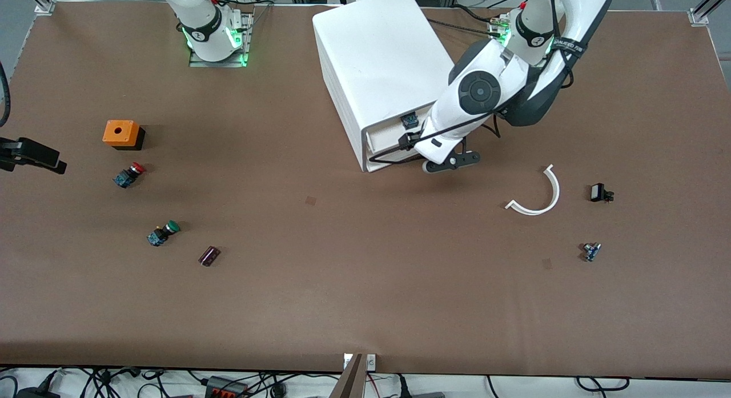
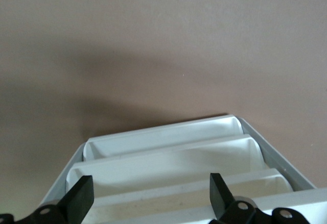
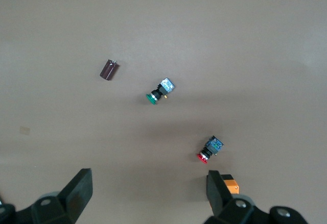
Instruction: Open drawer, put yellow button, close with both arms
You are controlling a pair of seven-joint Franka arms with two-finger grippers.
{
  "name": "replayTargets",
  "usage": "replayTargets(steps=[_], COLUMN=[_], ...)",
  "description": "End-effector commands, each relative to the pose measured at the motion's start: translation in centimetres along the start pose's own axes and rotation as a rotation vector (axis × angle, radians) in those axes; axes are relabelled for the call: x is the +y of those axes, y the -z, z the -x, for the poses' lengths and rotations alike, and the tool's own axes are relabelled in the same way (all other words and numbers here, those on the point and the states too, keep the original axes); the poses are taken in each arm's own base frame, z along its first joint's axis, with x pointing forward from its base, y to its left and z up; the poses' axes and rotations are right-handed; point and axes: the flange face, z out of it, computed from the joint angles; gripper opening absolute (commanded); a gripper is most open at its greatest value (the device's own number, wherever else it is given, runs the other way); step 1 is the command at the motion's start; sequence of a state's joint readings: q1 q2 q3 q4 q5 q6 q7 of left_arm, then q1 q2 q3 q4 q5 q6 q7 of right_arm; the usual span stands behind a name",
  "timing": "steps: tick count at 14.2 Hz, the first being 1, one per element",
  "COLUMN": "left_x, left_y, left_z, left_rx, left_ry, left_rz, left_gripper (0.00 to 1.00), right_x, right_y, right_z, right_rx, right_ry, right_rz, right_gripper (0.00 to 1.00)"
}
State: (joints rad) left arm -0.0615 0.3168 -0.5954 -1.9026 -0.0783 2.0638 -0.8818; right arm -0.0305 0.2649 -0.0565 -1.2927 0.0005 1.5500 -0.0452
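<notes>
The white cabinet (image 1: 377, 67) stands between the arms' bases. Its top drawer (image 1: 394, 138) (image 2: 168, 218) faces the front camera, and I cannot tell whether it is pulled out. My left gripper (image 1: 421, 152) (image 2: 150, 188) hangs open in front of the drawer fronts, fingers (image 2: 82, 196) apart with nothing between them. A small blue-and-black thing (image 1: 410, 121) sits at the cabinet's top front edge. It is the yellow button. My right gripper (image 1: 34, 155) (image 3: 148, 183) waits open above the table at the right arm's end.
Near the right gripper lie an orange box (image 1: 121, 133) (image 3: 232, 185), a red-capped switch (image 1: 129, 175) (image 3: 209, 151), a green-capped switch (image 1: 164, 232) (image 3: 159, 92) and a purple cylinder (image 1: 209, 256) (image 3: 109, 69). A white curved strip (image 1: 539, 195) and two small parts (image 1: 599, 192) lie toward the left arm's end.
</notes>
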Motion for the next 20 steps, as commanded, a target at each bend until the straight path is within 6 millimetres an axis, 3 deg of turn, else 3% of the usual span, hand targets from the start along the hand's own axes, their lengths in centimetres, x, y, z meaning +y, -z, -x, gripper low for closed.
replayTargets(steps=[1,7,13,16,18,20], left_x=[0.3,0.3,0.3,0.4,-1.8,-4.5], left_y=[-0.1,-0.5,-0.4,2.6,6.7,8.1], left_z=[2.1,3.1,3.3,2.0,-1.4,-4.0], left_rx=[0.022,-0.004,-0.016,0.014,0.046,0.089], left_ry=[0.0,0.009,0.005,0.005,0.006,-0.057], left_rz=[-0.022,-0.054,-0.069,-0.048,-0.065,-0.124], left_gripper=[1.0,1.0,1.0,1.0,1.0,1.0], right_x=[0.1,0.3,0.6,0.7,0.7,0.7], right_y=[0.0,-1.7,-1.5,-1.5,-1.3,-1.2], right_z=[1.1,6.1,6.7,7.2,7.4,7.3], right_rx=[-0.002,0.018,-0.001,-0.027,-0.019,-0.01], right_ry=[0.014,0.013,0.002,-0.003,-0.003,-0.002], right_rz=[0.016,0.005,0.004,0.0,0.002,0.002], right_gripper=[1.0,1.0,1.0,1.0,1.0,1.0])
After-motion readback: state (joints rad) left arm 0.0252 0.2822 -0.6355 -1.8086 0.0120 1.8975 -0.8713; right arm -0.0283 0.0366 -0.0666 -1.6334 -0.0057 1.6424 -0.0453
